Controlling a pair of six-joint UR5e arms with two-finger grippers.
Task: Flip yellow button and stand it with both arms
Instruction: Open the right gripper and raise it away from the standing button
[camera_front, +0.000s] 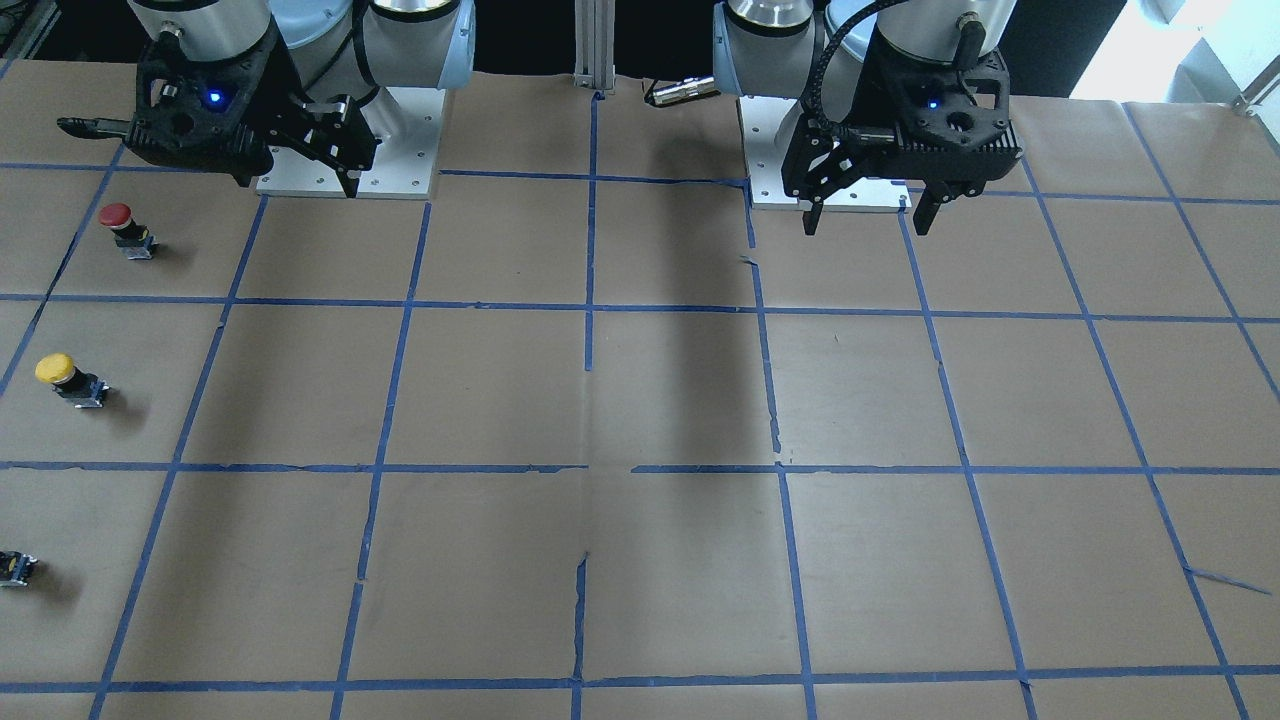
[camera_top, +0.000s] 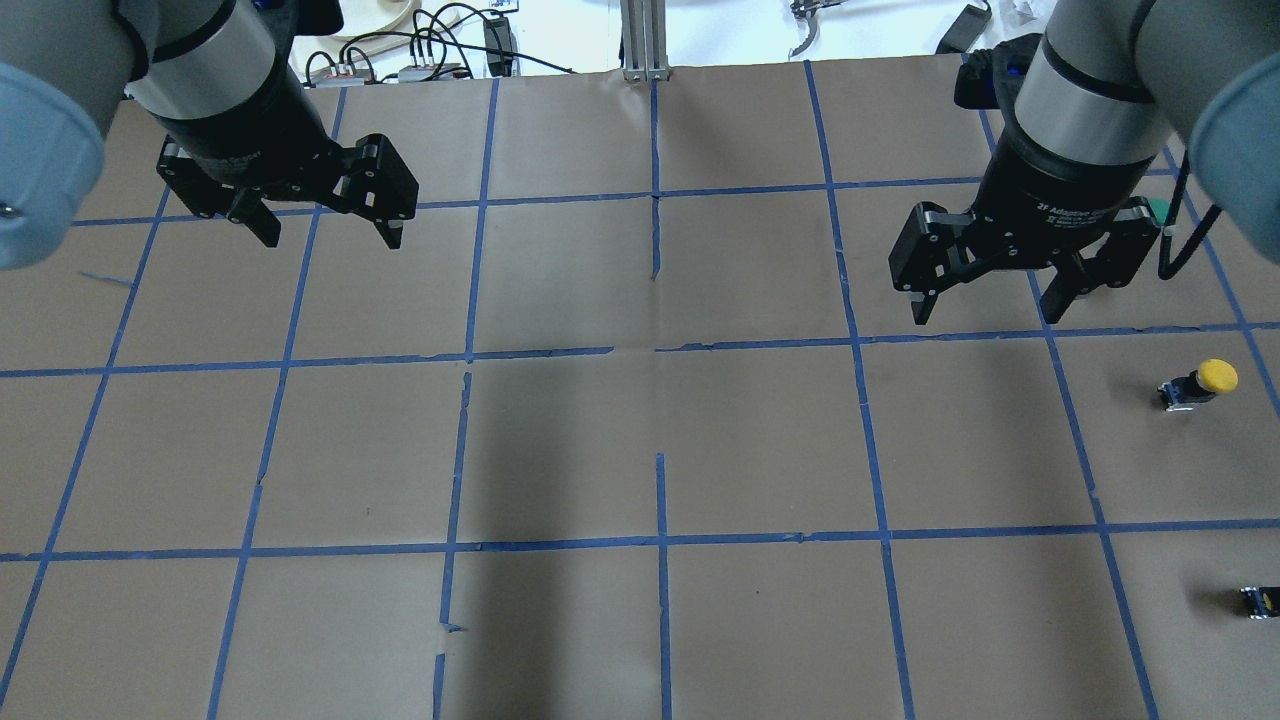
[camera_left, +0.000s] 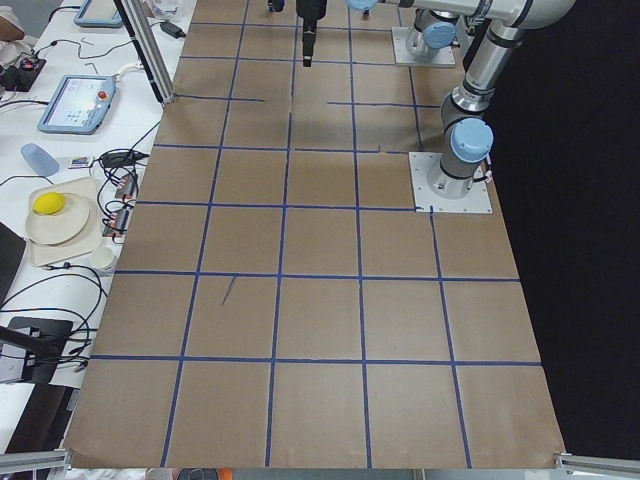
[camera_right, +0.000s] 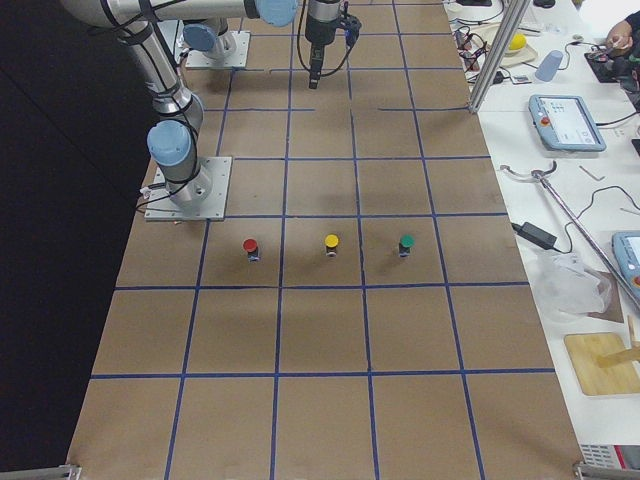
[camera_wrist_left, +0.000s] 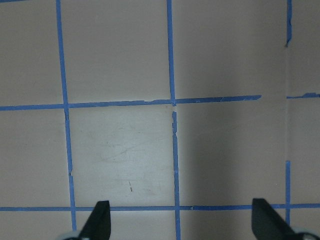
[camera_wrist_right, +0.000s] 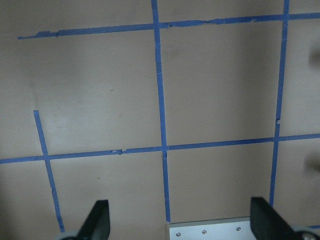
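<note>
Hovering above the tabletop (camera_front: 680, 400), the left gripper (camera_top: 332, 238) and the right gripper (camera_top: 985, 312) both hang clear of the brown paper, which is ruled into squares by blue tape (camera_front: 590, 308). The jaws of each are spread wide and hold nothing. Each wrist camera shows two dark fingertips at the bottom corners of its view, with only bare paper and tape lines between them, save for the edge of a metal plate in the right one.

The yellow button (camera_front: 68, 378) sits far out at the end of the tabletop on the robot's right, alone inside one taped square and touching nothing. It is well apart from the left gripper. It is nearer the right gripper, though still clear of it. From the right-end camera its yellow cap appears uppermost, with the dark switch body resting on the paper.

In that view it is the middle one of three buttons in a row, each in its own square. The red button (camera_front: 128, 228) is on the side nearer the robot's base. The green button (camera_right: 406, 244) is on the side toward the operators' bench.
</note>
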